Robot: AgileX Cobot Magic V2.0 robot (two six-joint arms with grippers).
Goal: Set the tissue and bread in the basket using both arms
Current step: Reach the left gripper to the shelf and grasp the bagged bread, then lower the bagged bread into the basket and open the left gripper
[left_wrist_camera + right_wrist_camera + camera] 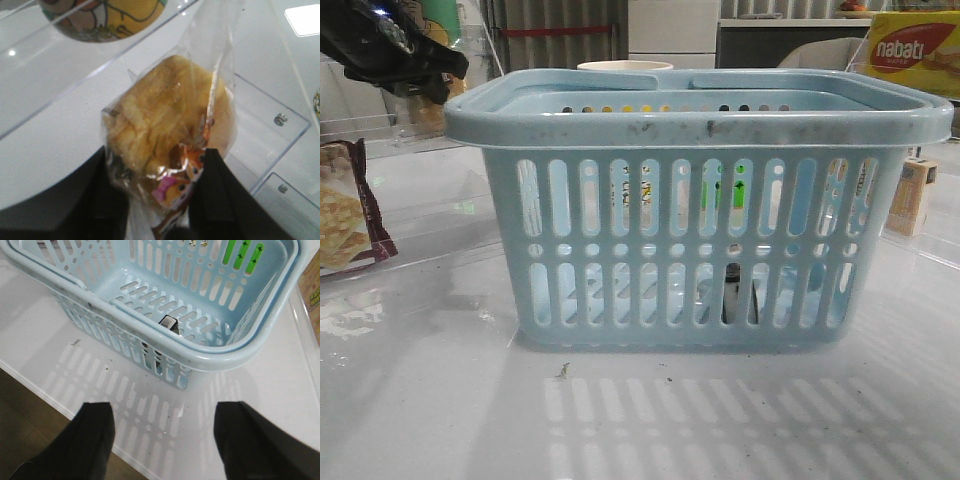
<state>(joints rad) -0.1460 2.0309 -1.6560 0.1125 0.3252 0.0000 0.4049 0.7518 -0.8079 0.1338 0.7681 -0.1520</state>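
From the front, the basket (pixel 698 210) fills the table, a cracker packet (pixel 345 205) off its left side, a nabati box (pixel 912 50) behind its right corner. The left gripper (pixel 157 192) is clamped on the bread (pixel 170 120) (clear shelving behind). The right gripper (pixel 162 440), fingers apart, hovers beside the basket (pixel 165 347), the tissue (pixel 170 323) inside.

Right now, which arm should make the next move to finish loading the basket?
Left. The left gripper is shut on the bread, so it only has to carry it over the basket. The right gripper is open and empty, and the tissue already lies inside.
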